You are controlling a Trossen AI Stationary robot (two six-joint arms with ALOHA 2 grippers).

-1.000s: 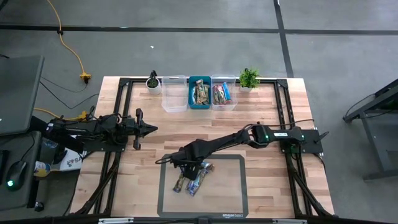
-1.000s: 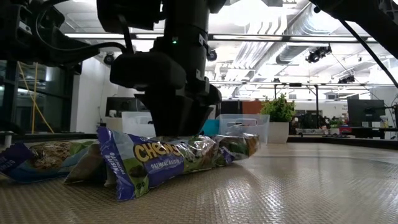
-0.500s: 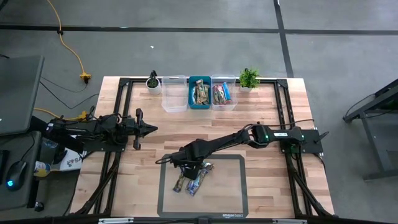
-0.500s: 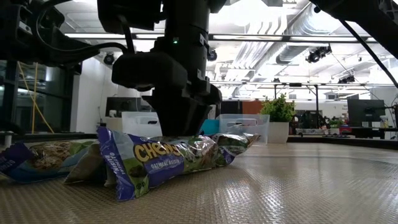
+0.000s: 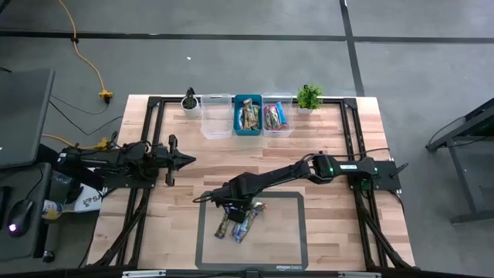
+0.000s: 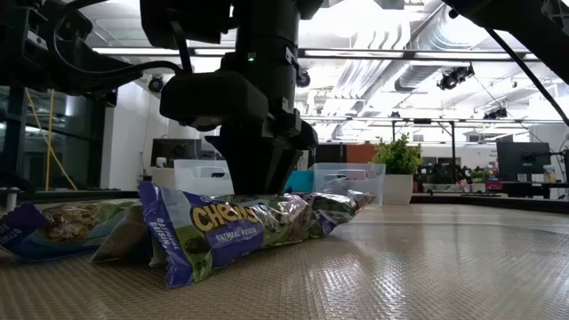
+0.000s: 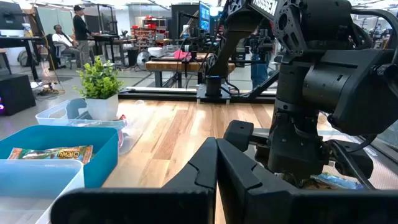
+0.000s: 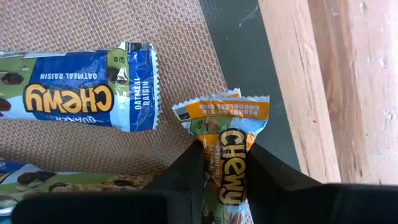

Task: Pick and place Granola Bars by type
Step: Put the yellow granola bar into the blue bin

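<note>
The bar with the orange end (image 8: 227,158) lies on the woven mat (image 5: 282,243), at the mat's left part and near its far edge, close to where the mat meets the bare wood of the counter (image 5: 332,139). The right claw (image 8: 225,163) stands directly over it, and its two dark fingers (image 8: 186,168) press against the two long sides of the wrapper, so the claw is closed on this bar. The printed end of the wrapper sticks out beyond the fingertips. The bar rests on the mat.

Just beside it lies a blue oatmeal raisin bar (image 8: 81,93), apart from the held one by a small strip of mat. One more bar (image 8: 68,183) lies next to the blue one, and only its edge shows in the right wrist view. In the high view these bars make a small cluster (image 5: 239,222) under the claw (image 5: 235,207). In the low view the blue bar (image 6: 240,227) is in front, and the claw (image 6: 253,182) comes down behind it.

The right arm (image 5: 309,170) reaches from the right side of the counter across to the mat.

At the far edge of the counter three bins stand in a row: a clear bin (image 5: 216,116), a blue bin (image 5: 236,116) with bars inside, and another clear bin (image 5: 292,116) with bars inside. A small dark plant (image 5: 190,100) stands left of them and a green plant (image 5: 309,96) right of them.

The left claw (image 5: 185,160) waits at the left side of the counter, well apart from the mat, with its fingers (image 7: 242,177) pressed together.
</note>
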